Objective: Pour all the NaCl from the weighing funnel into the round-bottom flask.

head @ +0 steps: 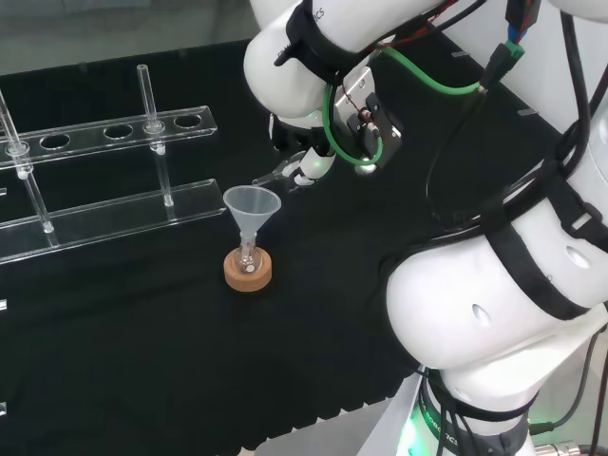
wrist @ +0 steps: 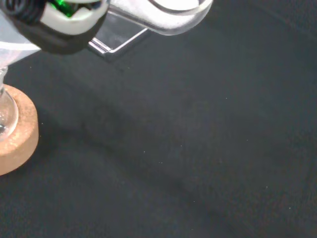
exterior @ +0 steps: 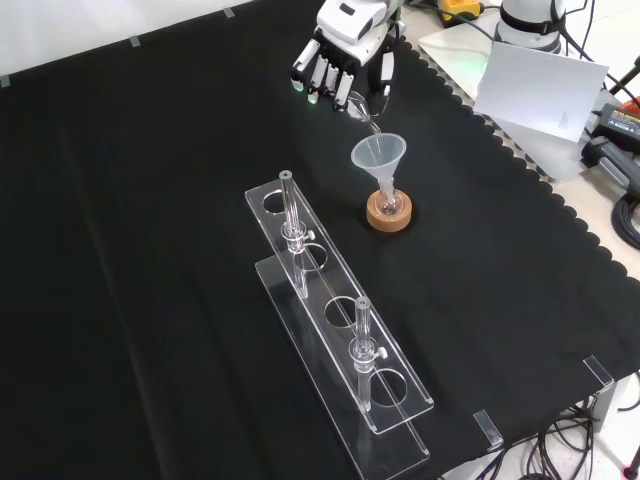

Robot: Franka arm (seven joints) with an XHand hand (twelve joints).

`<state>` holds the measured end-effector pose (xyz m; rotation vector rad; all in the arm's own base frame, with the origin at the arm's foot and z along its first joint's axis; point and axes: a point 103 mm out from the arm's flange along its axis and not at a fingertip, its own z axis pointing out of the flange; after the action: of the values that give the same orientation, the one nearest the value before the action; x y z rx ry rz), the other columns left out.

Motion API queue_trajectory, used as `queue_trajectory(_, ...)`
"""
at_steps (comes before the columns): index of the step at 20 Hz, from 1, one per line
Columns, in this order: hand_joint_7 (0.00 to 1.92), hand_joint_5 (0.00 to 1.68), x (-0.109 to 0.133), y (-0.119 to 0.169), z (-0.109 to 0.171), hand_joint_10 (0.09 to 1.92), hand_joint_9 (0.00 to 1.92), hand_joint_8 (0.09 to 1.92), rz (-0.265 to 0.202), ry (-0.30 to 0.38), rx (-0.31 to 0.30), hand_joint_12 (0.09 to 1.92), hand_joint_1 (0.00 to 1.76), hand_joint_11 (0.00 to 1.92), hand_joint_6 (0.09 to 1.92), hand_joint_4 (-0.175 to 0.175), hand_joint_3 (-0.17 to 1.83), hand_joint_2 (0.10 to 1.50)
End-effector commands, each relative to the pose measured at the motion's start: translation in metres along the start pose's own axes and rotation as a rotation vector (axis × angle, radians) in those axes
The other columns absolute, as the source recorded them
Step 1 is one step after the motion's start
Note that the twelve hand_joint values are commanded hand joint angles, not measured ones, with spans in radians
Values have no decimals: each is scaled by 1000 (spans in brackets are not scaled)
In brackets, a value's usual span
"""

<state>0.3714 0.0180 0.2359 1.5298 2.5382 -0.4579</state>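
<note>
The bench (exterior: 150,250) is covered with black cloth. On it, in the front view, a clear acrylic test-tube rack (exterior: 340,320) runs from the middle toward the lower right, with two upright rods and a row of round holes; in the head view it lies at the left.

The robot hand (exterior: 340,65) comes in from the top of the front view, its fingers (exterior: 318,78) curled downward and closed round a clear weighing funnel (exterior: 362,112). The weighing funnel is tilted, its narrow end pointing down toward the mouth of a translucent plastic funnel (exterior: 378,155) just below and to the right of the robot hand. In the wrist view the weighing funnel (wrist: 168,15) shows as a clear rounded scoop with white powder in it, close to the camera.

The plastic funnel (head: 251,204) stands upright with its stem in the neck of a small round-bottom flask (head: 248,258). That flask sits in a cork ring (head: 247,272) on the cloth, near the rack and apart from it. How much the flask holds I cannot tell
</note>
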Motion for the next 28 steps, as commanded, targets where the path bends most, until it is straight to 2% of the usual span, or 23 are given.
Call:
queue_trajectory(1, 1524, 1290, -4, 3, -2, 193, 1097, 315, -7, -30, 3, 1521, 1096, 95, 507, 175, 270, 845)
queue_trajectory(8, 1536, 1298, -10, 10, -6, 192, 1102, 304, -25, -53, 9, 1519, 1097, 96, 493, 175, 274, 841)
queue_trajectory(28, 1563, 1321, -5, 8, -12, 185, 1111, 271, -104, -208, 9, 1516, 1102, 98, 459, 175, 310, 817)
